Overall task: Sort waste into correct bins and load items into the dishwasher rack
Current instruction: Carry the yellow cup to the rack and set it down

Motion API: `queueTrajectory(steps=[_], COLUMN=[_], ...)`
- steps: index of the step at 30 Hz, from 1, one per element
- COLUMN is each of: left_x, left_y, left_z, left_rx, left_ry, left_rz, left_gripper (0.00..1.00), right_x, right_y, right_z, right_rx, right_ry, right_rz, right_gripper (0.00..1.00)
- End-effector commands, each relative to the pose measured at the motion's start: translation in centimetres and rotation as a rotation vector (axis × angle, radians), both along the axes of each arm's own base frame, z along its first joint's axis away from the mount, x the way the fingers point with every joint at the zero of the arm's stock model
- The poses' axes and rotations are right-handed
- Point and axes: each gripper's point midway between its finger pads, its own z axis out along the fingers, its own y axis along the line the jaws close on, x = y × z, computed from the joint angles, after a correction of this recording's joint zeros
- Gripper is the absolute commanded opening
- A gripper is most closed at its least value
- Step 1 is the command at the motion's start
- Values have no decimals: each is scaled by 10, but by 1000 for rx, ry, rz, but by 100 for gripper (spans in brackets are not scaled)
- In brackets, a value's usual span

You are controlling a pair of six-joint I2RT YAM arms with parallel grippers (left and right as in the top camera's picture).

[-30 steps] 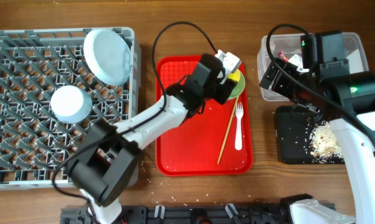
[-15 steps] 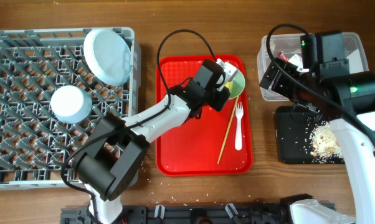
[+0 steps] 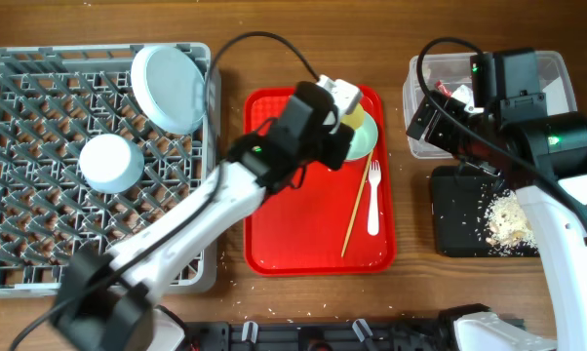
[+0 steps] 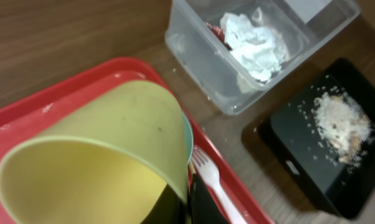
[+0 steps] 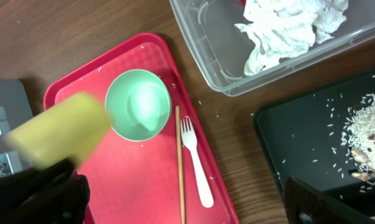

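Loading is looking like the step in hand: overhead, the left tool (image 3: pixel 344 107) is holding the cup (image 3: pixel 358 117) tilted over the red tray (image 3: pixel 303 229) beside the saucer (image 3: pixel 367 143), with the rack (image 3: pixel 40 185) lying well apart. Left wrist is showing that tool clamped on the cup's wall. Right wrist is showing the right tool (image 5: pixel 184 186) gaping empty near the tub (image 5: pixel 218 68), so the next move is calling for a carry to free pegs.

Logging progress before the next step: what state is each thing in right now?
Small yellow cup: tilted, clamped in the left gripper.
Pale green saucer: empty, on the red plastic tray.
White plastic fork: lying on the tray.
Thin wooden chopsticks: lying on the tray.
Pale blue round plate: leaning in the grey rack.
Pale blue-white bowl: in the rack.
Clear plastic tub: holds crumpled white napkin.
Black rectangular tray: holds rice crumbs.
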Motion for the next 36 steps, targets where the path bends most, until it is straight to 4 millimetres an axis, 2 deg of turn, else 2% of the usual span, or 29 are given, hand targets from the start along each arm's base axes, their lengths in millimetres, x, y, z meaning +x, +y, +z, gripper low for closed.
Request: queueTrajectory(steps=[1,3,4,8,9,11,12,15,19,22,24,28,34,36], left_x=[13,22,23,24,26,25,26,29,26,21,21,22,21,17], left_y=[82,163,193,293,331,378,405,448,481,498,500,504,511,518], left_z=[62,73,75,87,86,88,78,40,4,6,6,-6,-42,-48], left_rx=[-98,-130,-156,-481,-622,-860,-986,-1118,-1183,-1176,-1142,-1115,-1150,-1152], left_ry=[6,66,96,249,303,337,365,426,468,410,364,377,466,479], left_rz=[244,472,533,629,689,627,595,636,723,738,723,766,831,869], left_gripper=[4,4,4,4,4,4,4,4,4,4,4,4,4,4], right_x=[2,2,2,2,2,2,2,2,2,2,2,2,2,2], right_y=[-4,-4,-4,-4,-4,-4,-4,-4,-4,-4,-4,-4,-4,-4], right_z=[2,2,2,2,2,2,2,2,2,2,2,2,2,2], right_rx=[-21,-21,-21,-21,-21,-21,-21,-21,-21,-21,-21,-21,-21,-21], right_ry=[-10,-10,-10,-10,-10,-10,-10,-10,-10,-10,-10,-10,-10,-10], right_rz=[-2,-2,-2,-2,-2,-2,-2,-2,-2,-2,-2,-2,-2,-2], right_gripper=[100,100,100,100,100,100,100,100,100,100,100,100,100,100])
